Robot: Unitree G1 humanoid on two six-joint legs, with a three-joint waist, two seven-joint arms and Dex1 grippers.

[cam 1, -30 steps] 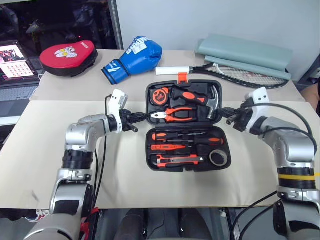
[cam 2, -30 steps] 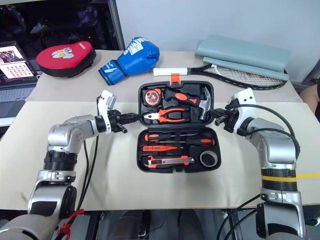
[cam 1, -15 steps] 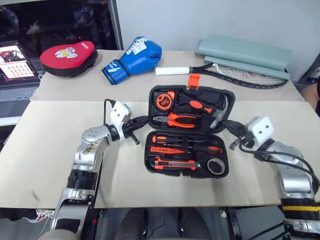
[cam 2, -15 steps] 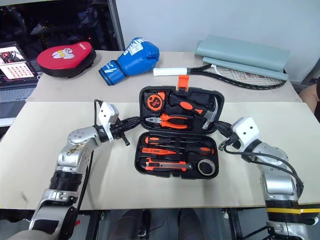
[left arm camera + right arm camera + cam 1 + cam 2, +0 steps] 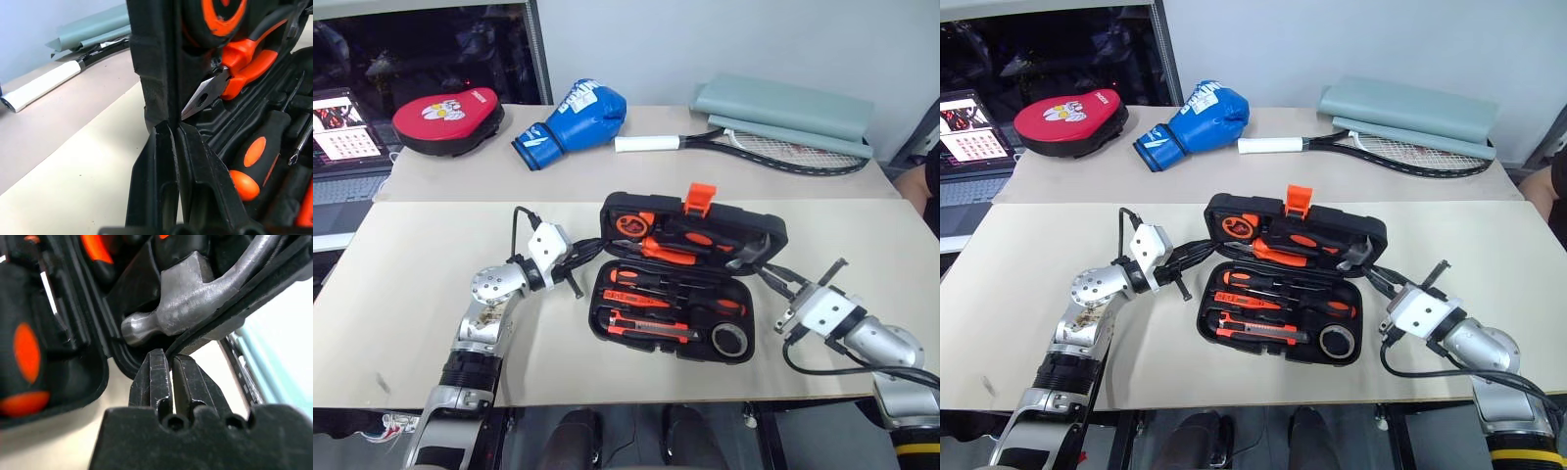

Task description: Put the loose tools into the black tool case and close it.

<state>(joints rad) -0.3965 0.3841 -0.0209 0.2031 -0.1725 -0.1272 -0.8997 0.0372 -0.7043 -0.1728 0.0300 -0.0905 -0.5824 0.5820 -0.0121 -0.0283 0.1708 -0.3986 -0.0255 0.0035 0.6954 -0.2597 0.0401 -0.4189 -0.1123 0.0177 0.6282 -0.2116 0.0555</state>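
beige tabletop [image 5: 431,255] | ribbed black tool case [image 5: 690,284] half-raised | left tool [image 5: 172,128], right tool [image 5: 168,357] clenched on lid rim

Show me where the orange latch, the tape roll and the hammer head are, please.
orange latch [image 5: 701,197]: left eye view, middle of the tab on the lid's raised edge.
tape roll [image 5: 731,339]: left eye view, its black ring.
hammer head [image 5: 190,298]: right wrist view, steel body of the head.
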